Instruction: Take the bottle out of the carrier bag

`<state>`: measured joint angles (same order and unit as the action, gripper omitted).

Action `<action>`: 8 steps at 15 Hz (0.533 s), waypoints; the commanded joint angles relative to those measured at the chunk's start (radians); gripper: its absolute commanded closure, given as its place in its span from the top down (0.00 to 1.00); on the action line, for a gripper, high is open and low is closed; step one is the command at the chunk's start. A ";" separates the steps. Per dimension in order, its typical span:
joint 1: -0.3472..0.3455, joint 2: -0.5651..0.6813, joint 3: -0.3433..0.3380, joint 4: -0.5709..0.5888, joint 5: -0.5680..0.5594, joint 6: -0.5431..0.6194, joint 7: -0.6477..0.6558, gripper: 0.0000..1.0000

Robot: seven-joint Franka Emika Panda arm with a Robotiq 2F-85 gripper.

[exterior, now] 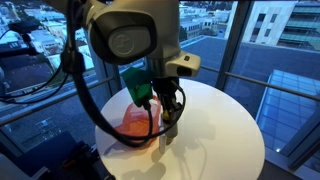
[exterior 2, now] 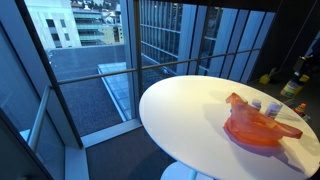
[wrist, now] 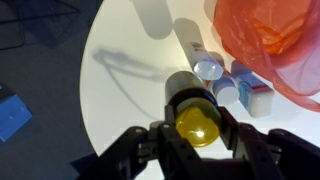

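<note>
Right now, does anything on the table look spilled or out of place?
Nothing stands out: no spill on the table. The bottle sits in the gripper, clear of the slumped carrier bag.

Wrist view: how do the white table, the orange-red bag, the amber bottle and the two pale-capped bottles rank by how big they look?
1. white table
2. orange-red bag, partly cut off by the frame
3. amber bottle, though nearness to the camera inflates it
4. pale-capped bottles, alike, not ranked apart

Amber bottle [wrist: 195, 122] outside slumped orange carrier bag [exterior 2: 255, 130].
</note>
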<state>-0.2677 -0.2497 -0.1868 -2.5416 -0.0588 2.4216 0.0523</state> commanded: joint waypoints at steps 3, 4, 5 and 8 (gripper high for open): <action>-0.023 0.016 -0.050 -0.028 0.005 0.005 -0.002 0.20; -0.024 0.024 -0.058 -0.035 0.010 0.008 -0.007 0.20; -0.025 0.037 -0.066 -0.042 0.013 0.014 -0.011 0.20; -0.025 0.075 -0.086 -0.056 0.020 0.026 -0.023 0.20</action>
<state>-0.2877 -0.2057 -0.2580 -2.5895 -0.0583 2.4265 0.0518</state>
